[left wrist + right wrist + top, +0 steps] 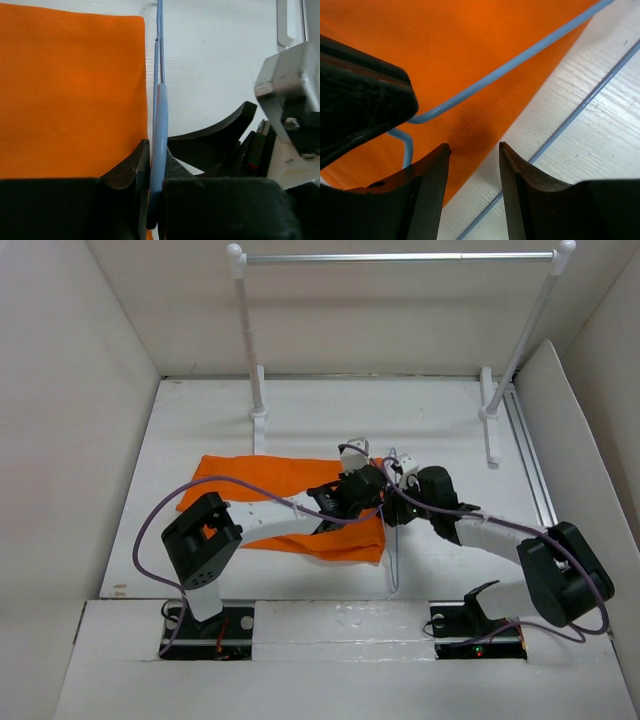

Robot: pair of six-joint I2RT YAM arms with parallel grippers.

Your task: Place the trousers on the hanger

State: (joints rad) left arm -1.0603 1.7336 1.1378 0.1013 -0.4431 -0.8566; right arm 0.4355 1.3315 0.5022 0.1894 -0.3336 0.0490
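Note:
The orange trousers (250,480) lie flat on the white table, also filling part of the left wrist view (70,95) and part of the right wrist view (470,35). The pale blue wire hanger (394,562) lies at their right edge. My left gripper (360,485) reaches across the cloth and is shut on the hanger's wire (160,115), which runs straight up between its fingertips (157,150). My right gripper (393,490) is open, its fingers (432,165) low over the trousers' edge, with hanger wires (510,65) just beyond them. The button is hidden.
A metal rail (400,257) on white posts stands at the back of the table. A metal track (530,450) runs along the right wall. White walls enclose the table on three sides. The two grippers sit close together.

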